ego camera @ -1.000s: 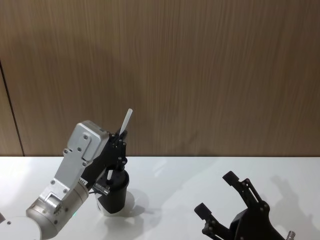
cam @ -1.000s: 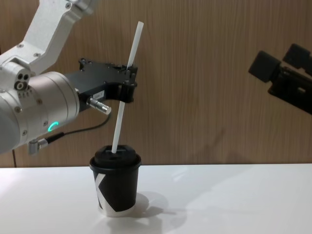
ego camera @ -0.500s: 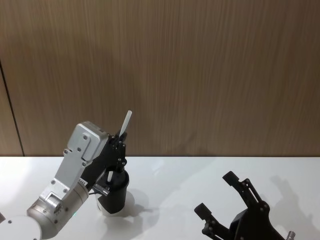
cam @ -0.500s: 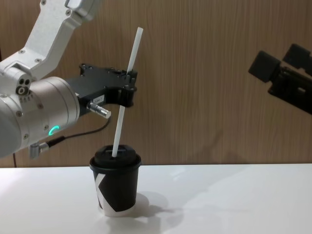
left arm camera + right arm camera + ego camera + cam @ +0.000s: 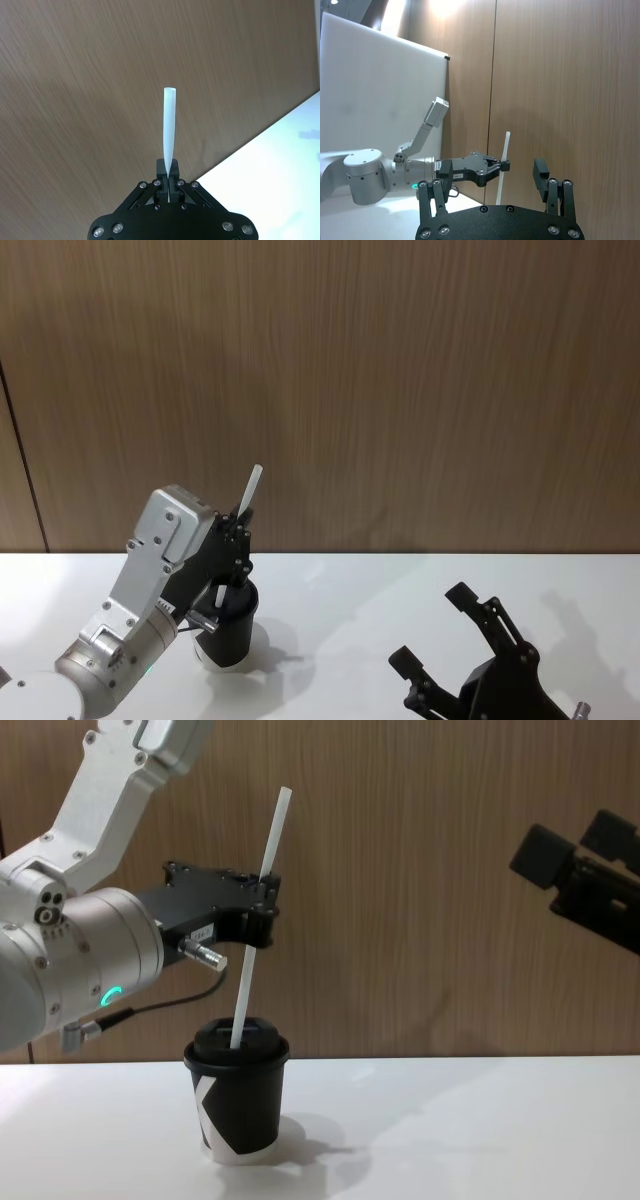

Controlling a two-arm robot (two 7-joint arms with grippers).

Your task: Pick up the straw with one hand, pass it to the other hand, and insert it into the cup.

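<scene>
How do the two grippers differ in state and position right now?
The left gripper is shut on the straw, while the right gripper is open and holds nothing. The left gripper hangs above the cup, with the straw's lower end at the lid; the right gripper sits off to the robot's right, away from the cup. Both are black, two-fingered and raised off the table.

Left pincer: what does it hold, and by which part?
The left pincer grips the straw near its middle; the straw's lower end meets the cup's lid.
</scene>
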